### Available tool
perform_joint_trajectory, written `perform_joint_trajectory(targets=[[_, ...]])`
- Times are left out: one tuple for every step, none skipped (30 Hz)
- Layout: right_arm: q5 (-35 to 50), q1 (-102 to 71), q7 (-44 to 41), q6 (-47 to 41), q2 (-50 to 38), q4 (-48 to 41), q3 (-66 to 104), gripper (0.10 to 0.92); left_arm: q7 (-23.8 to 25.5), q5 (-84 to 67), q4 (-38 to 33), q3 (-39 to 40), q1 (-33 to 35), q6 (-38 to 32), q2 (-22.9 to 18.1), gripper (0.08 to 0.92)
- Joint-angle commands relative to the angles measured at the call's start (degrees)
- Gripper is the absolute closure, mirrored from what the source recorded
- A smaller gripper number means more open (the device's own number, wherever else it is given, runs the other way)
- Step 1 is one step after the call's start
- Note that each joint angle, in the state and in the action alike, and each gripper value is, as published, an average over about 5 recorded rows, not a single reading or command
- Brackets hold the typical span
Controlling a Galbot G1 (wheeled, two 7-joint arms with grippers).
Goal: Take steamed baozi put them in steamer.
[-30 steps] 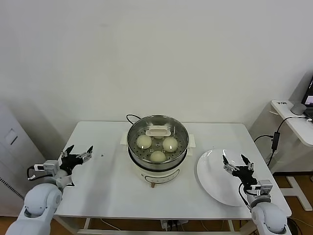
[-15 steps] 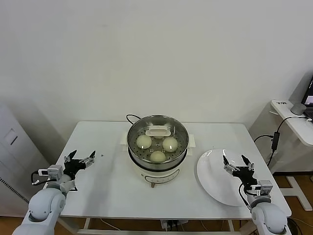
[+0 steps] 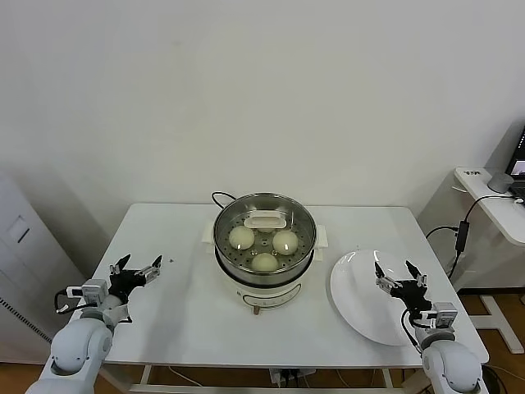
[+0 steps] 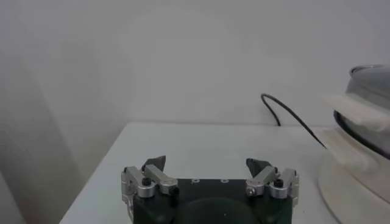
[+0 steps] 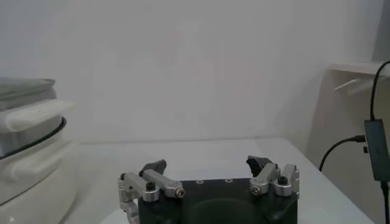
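At the lower left of the head view, the left gripper (image 3: 137, 267) hangs over the left edge of the white table (image 3: 189, 320), its two dark fingers spread wide with nothing between them. The left wrist view shows the same: the left gripper's fingertips (image 4: 155, 164) stand well apart over bare tabletop, with a black cord (image 4: 286, 115) curving toward the steamer's white base at the right edge of that picture.

In the centre of the head view sits the steamer (image 3: 265, 246), a shiny round metal pot on a white base, well apart from both grippers. Three steamed baozi (image 3: 264, 261) lie on the perforated tray inside it: one at the left, one at the right, and one nearer the front, set close together. A white rectangular handle sits on top of the pot's clear lid, above the buns. Whether a fourth bun is in there cannot be told.

To the right of the steamer, a large white plate (image 3: 354, 305) rests on the table near its right front corner, and no bun lies on the part of it that shows.

At the lower right of the head view, the right gripper (image 3: 399, 276) hovers over the plate's right portion, its fingers spread and empty. In the right wrist view the right gripper's fingertips (image 5: 153, 167) stand apart, the steamer's side showing at the left edge of that picture.
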Motion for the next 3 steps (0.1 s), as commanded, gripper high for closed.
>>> perform_joint_trajectory(targets=[[-1.2, 0.0, -0.2, -0.1, 0.0, 0.2, 0.0, 0.203, 0.0, 0.3, -0.5, -0.1, 0.3, 0.2, -0.4, 0.177], [-1.3, 0.0, -0.2, -0.1, 0.0, 0.2, 0.0, 0.203, 0.0, 0.3, -0.6, -0.1, 0.4, 0.2, -0.4, 0.177], [-1.3, 0.0, -0.2, -0.1, 0.0, 0.2, 0.0, 0.203, 0.0, 0.3, -0.6, -0.1, 0.4, 0.3, -0.4, 0.177]])
